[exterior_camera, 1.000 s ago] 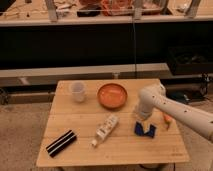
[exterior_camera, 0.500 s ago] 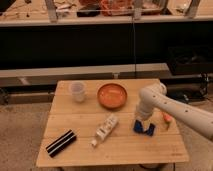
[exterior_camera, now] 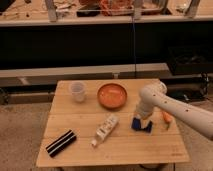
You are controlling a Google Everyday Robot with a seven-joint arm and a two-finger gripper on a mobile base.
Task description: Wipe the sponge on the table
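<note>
Sponge, soft blue block, under gripper

End effector on sponge has risen slightly.

Robotics lab or test room, by the look of it, not a home: your plank tabletop stands on a speckled hard floor before a long dark bench, with a cluttered counter above and a thin cable hanging down. A cup, orange bowl, bottle and striped black block sit apart, an unrelated mix. Your arm's tool is low at the tabletop's right side, at the blue sponge.
</note>
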